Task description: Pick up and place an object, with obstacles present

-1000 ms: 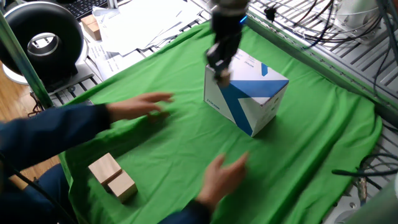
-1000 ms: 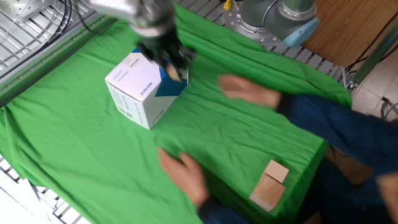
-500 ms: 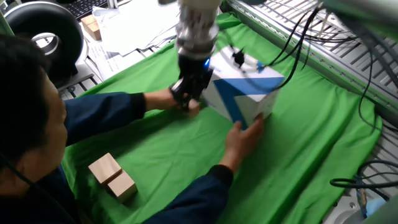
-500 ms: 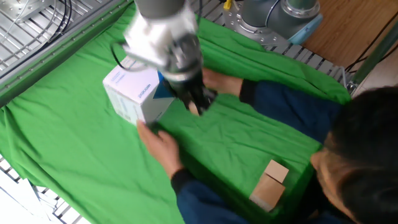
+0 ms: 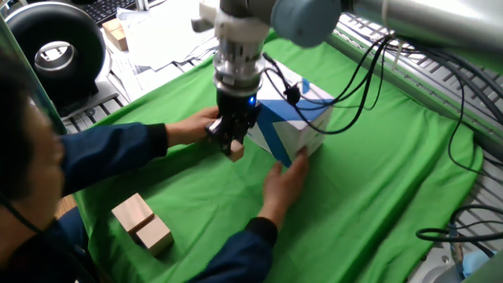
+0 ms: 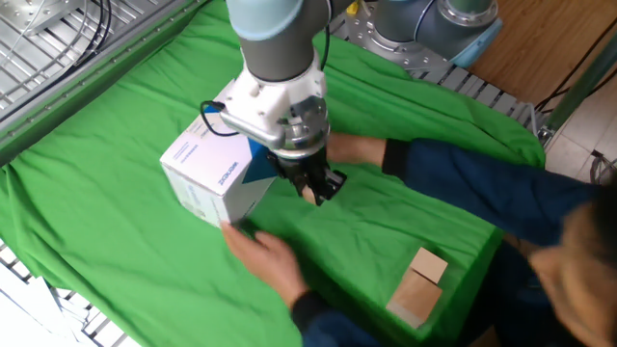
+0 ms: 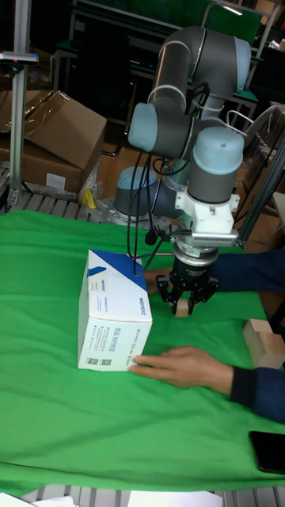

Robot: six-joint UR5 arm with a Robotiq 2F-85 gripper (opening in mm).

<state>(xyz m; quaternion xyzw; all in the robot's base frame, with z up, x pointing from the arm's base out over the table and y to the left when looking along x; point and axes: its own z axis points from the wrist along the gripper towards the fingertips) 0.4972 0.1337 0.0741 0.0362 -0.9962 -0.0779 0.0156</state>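
My pincer (image 5: 232,146) (image 6: 318,190) (image 7: 185,304) points straight down, low over the green cloth (image 5: 369,181) (image 6: 96,212) (image 7: 63,412) that covers the worktop. Between its black fingers (image 7: 168,295) sits the tiny pale-wood cube (image 5: 234,149) (image 6: 310,196) (image 7: 183,306), gripped on two sides; its lower edge is held clear of the cloth, several centimetres above it.

Just beside my pincer stands the large white cardboard box with bold blue angular shapes (image 5: 295,122) (image 6: 212,173) (image 7: 115,321), upright on the cloth, its near corner close to my fingers but not touching them as far as I can see.

A person in dark blue sleeves leans in at the worktop. One hand (image 5: 192,127) (image 6: 352,149) (image 7: 161,280) reaches in right behind my pincer, close to the cube. The other hand (image 5: 284,179) (image 6: 265,260) (image 7: 180,368) lies on the cloth with its fingertips against the bottom edge of the box.

Well apart, near the edge of the cloth, two larger pale wooden blocks (image 5: 142,223) (image 6: 419,284) (image 7: 265,342) lie touching each other.

A black phone (image 7: 269,450) lies at the cloth's near corner in the tall fixed view.
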